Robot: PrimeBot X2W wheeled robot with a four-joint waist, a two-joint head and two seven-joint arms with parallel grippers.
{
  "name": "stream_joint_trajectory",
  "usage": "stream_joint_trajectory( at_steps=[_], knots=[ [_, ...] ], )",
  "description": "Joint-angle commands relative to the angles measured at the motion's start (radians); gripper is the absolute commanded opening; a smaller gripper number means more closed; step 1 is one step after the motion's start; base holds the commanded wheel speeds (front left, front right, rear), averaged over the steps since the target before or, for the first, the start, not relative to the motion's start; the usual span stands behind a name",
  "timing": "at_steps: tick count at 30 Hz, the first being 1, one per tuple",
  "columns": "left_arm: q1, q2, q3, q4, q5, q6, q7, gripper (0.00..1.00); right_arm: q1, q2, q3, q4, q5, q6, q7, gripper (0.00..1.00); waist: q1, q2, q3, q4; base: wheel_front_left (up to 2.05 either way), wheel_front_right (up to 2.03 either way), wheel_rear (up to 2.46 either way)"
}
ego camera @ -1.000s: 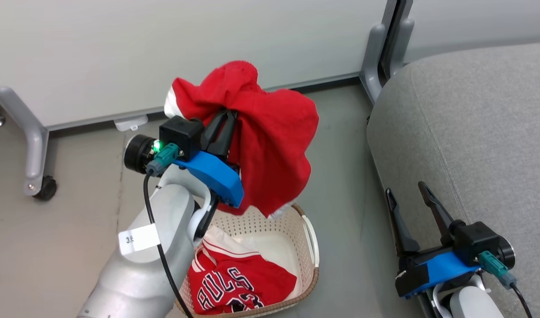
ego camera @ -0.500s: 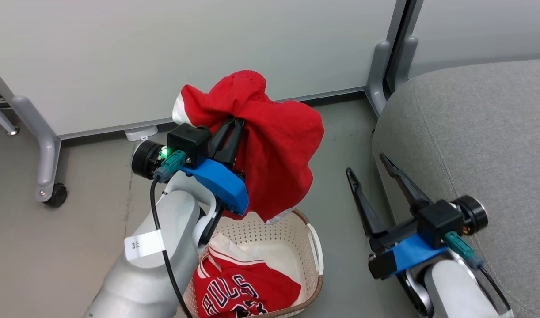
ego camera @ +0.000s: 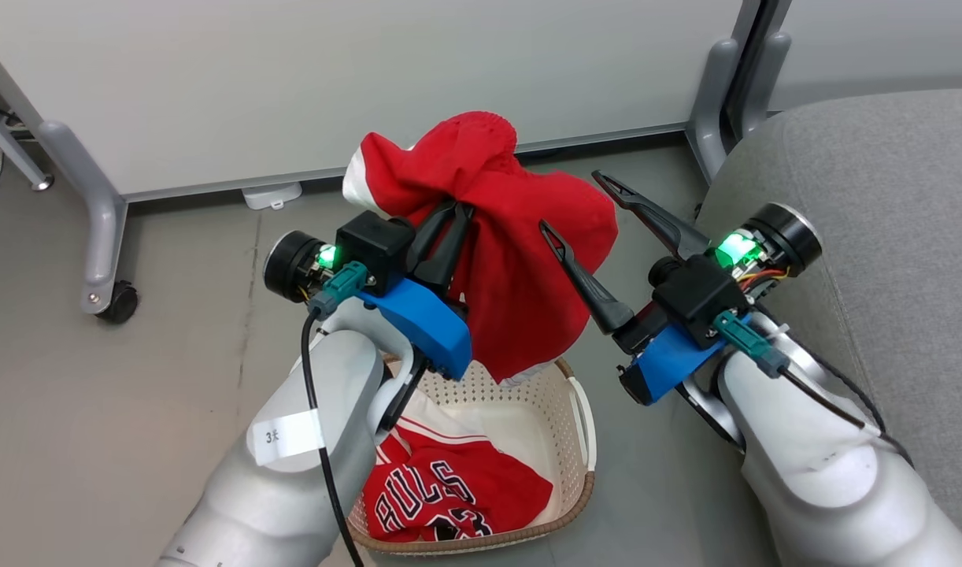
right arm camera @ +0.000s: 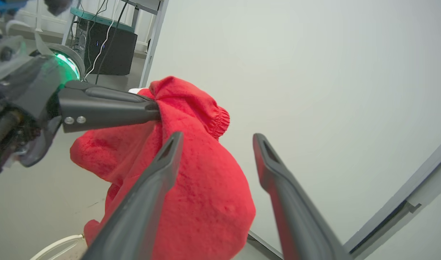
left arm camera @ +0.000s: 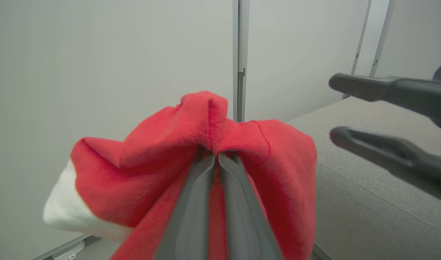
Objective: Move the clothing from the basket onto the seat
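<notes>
Rising from low beside the seat (ego camera: 882,197), the right gripper (ego camera: 571,202) now stands just right of the lifted cloth. The left gripper (ego camera: 456,211) has its fingers pinched tight on a bunched fold of the plain red garment (ego camera: 528,291), which hangs below and to its right, above the basket (ego camera: 583,488). The jersey (ego camera: 449,496) lies in the basket under the left arm. The right gripper is spread wide and holds nothing, with the seat to its right. I judge a second hold should bite the hanging cloth well clear of the left fingers. The right wrist view shows cloth across its gap, but I cannot tell whether it lies between the fingers or beyond them. The head view adds the basket below.
</notes>
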Motion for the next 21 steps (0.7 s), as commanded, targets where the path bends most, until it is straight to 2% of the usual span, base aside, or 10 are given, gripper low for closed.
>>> stream_joint_trajectory(
  at_steps=[1, 10, 21],
  knots=[
    [-0.015, -0.001, -0.012, -0.006, 0.000, -0.002, -0.005, 0.00, -0.036, -0.013, 0.025, 0.034, -0.003, 0.000, -0.001, 1.00, 0.0000, -0.0001, 0.009, 0.010, 0.00, 0.00, 0.00],
    [-0.022, -0.006, -0.074, -0.015, -0.009, -0.002, -0.005, 0.00, -0.131, -0.037, 0.126, 0.176, -0.001, 0.000, -0.001, 1.00, 0.0000, -0.0001, 0.022, 0.026, 0.00, 0.00, 0.00],
    [-0.035, -0.007, -0.140, -0.037, -0.034, -0.002, -0.005, 0.00, -0.205, -0.018, 0.276, 0.355, 0.103, 0.000, -0.001, 1.00, 0.0000, -0.0001, 0.027, 0.037, 0.00, 0.00, 0.00]
  ],
)
